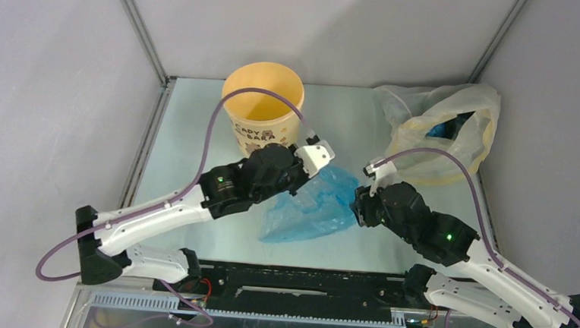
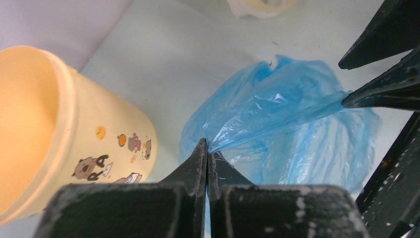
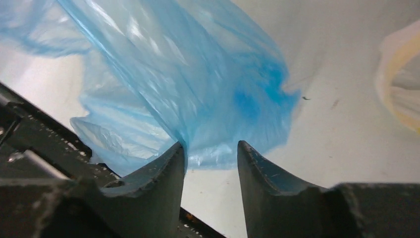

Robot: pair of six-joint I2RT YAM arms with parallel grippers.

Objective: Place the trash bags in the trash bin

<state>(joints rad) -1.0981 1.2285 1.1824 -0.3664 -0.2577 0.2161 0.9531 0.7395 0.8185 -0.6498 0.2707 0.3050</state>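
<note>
Left wrist view, and the left gripper (image 2: pixel 207 151) had its fingers pressed tight together, pinching a corner of the trash bag (image 2: pixel 287 114) right at the tips. The blue film ran taut from there across to the right gripper's fingers (image 2: pixel 379 94) at the edge of the view. The bag hung crumpled above the pale table (image 2: pixel 198 59), just beside the trash bin (image 2: pixel 99 134) and not in it. The bin stood upright, with the cartoon pictures on its side facing the camera.

Over on the right wrist, the right gripper (image 3: pixel 210 148) was a different story: fingers parted, a clear gap, table showing between them. The film brushed the inner face of one finger, but nothing was clamped.

From the top, both arms reached inward to the bag at mid-table, one from each side. The bin sat just behind the left gripper, toward the back. At the back right, a pale yellowish see-through bag (image 1: pixel 441 131) lay with something blue inside.
</note>
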